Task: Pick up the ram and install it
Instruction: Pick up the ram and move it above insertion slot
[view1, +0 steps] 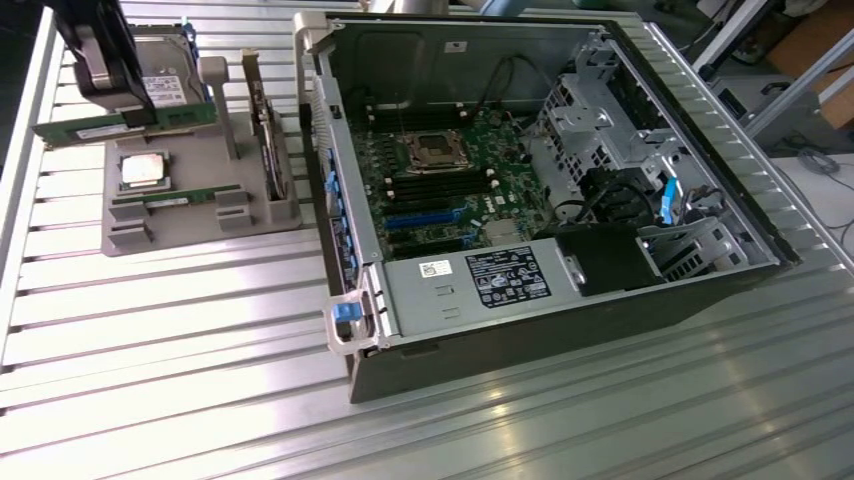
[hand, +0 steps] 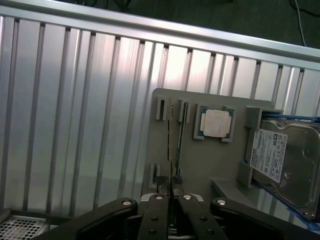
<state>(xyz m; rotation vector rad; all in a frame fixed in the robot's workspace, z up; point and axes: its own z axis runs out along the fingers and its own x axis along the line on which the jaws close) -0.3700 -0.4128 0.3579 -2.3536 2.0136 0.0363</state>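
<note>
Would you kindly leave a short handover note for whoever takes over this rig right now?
Gripper: shut on the ram, held above the grey holder.
Things: a second ram lies in the holder, beside the processor. The open computer case stands to the exterior view's right.
Done: ram picked up.
Left: the ram is not yet installed on the motherboard.

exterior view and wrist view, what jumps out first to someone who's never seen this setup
The big open computer case lies on its side on the ribbed metal table, its green motherboard exposed, taking up the middle and the exterior view's right. At the exterior view's left sits a grey tray with a silver processor chip and a hard drive. Over it the gripper is shut on a thin green ram stick.
</note>
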